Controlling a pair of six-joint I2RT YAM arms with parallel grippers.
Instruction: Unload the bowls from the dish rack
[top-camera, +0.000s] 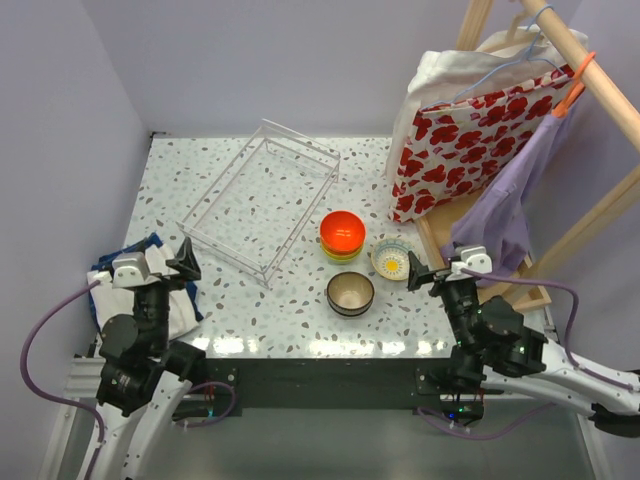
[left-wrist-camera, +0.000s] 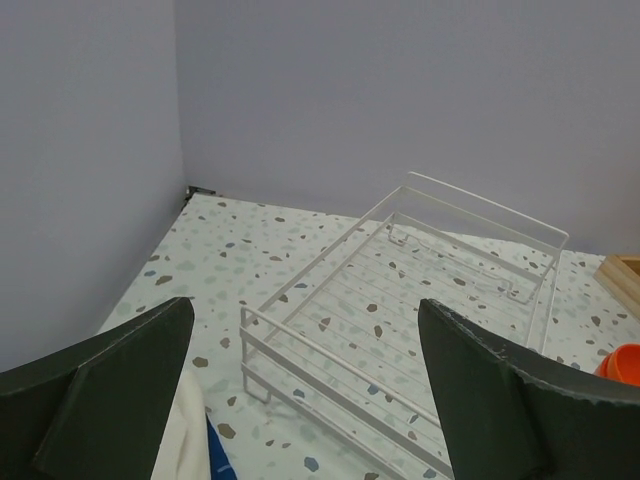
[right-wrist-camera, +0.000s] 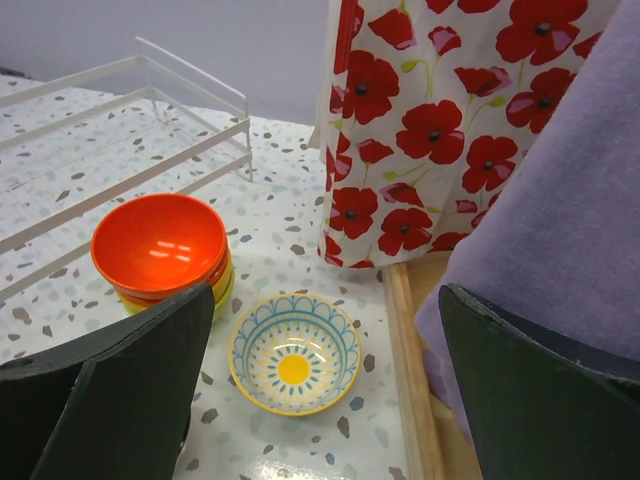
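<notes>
I see the speckled table (top-camera: 240, 310) first; it fills most of my top view. On its right side stands a wooden clothes rack (top-camera: 600, 85). A white cloth with red flowers (top-camera: 460, 150) and a purple cloth (top-camera: 510, 200) hang from it.

The dish rack (top-camera: 262, 195) is made of thin white wire and lies flat in the back left part of the table, turned a bit crooked. The bowls I can see are out of it, on the table near its right side.

My two arms sit at the near edge. The left gripper (left-wrist-camera: 305, 320) is over the left edge of the table and looks toward the dish rack. Its fingers are spread wide with nothing between them. The right gripper (right-wrist-camera: 325, 300) is near the right front of the table, beside the clothes rack foot. Its fingers are spread wide too, and they hold nothing.

A blue and white rag (top-camera: 185, 300) lies under the left arm.

A stack of bowls (top-camera: 342, 235) stands just beside the rack's near right corner. An orange-red bowl is on top, and yellow and green rims peek out below. A brown bowl (top-camera: 350, 293) sits in front of the stack. A cream bowl with a blue and yellow pattern inside (top-camera: 391, 258) sits to the right of the stack, close to the right gripper.
</notes>
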